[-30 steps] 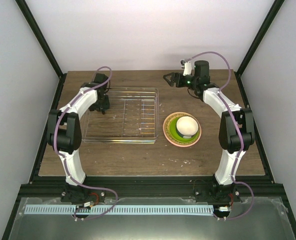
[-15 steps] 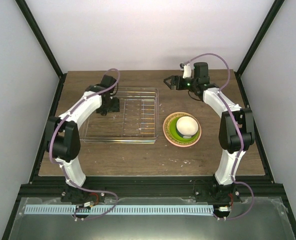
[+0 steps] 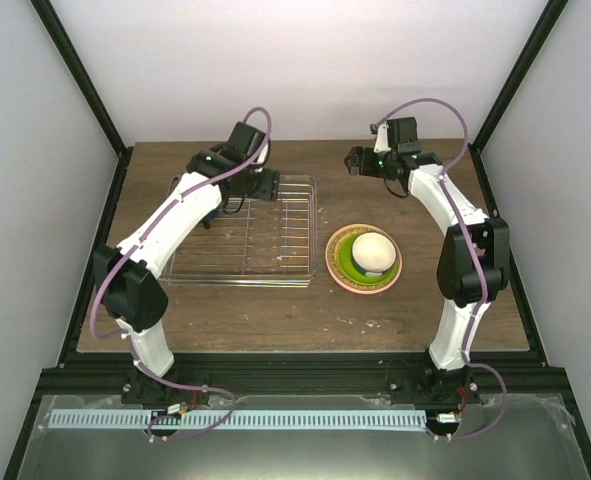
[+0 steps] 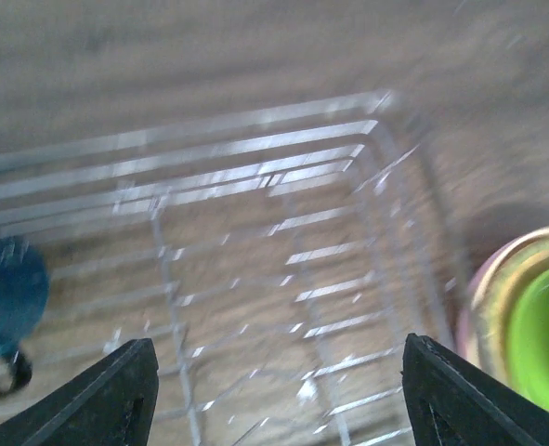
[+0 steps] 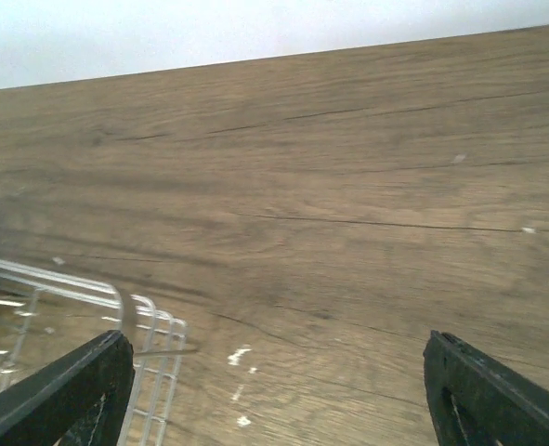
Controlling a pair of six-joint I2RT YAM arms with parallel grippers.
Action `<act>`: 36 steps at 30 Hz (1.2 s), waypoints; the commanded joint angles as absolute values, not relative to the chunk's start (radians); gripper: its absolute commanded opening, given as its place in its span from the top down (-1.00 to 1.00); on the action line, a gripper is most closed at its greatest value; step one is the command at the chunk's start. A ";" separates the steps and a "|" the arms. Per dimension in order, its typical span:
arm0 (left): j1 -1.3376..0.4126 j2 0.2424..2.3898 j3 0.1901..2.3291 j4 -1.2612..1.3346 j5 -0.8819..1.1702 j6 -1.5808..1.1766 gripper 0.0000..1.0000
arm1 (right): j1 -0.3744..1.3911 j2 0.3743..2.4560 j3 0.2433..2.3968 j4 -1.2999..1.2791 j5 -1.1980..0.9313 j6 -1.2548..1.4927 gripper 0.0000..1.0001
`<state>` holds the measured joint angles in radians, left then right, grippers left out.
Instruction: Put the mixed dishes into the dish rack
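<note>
Mug [image 4: 6,295] in rack [image 3: 275,242]; bowl [image 3: 373,250] atop stacked plates [image 3: 343,263] beside it

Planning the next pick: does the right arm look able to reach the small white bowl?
Likely yes: nothing covers the small white bowl, and the right hand is open and empty nearby.

White arm links [image 3: 165,215], black joints, thin purple cables [image 3: 430,102] (bases black too).

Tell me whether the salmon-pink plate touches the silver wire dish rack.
Apart. The top view shows bare wood between the salmon-pink plate and the silver wire dish rack.
</note>
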<state>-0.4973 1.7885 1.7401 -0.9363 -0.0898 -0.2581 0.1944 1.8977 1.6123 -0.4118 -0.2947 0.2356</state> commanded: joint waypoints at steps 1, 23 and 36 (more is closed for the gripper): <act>-0.527 1.851 1.903 -0.944 -0.061 -0.209 -0.48 | 0.199 1.865 1.695 -0.658 -0.085 0.223 -0.72; -0.533 1.900 1.910 -0.822 -0.013 -0.144 -0.50 | 0.199 1.524 1.283 -0.899 -0.019 0.436 -0.42; -0.534 1.902 1.922 -0.858 -0.017 -0.147 -0.50 | 0.198 1.541 1.082 -0.716 -0.080 0.427 -0.13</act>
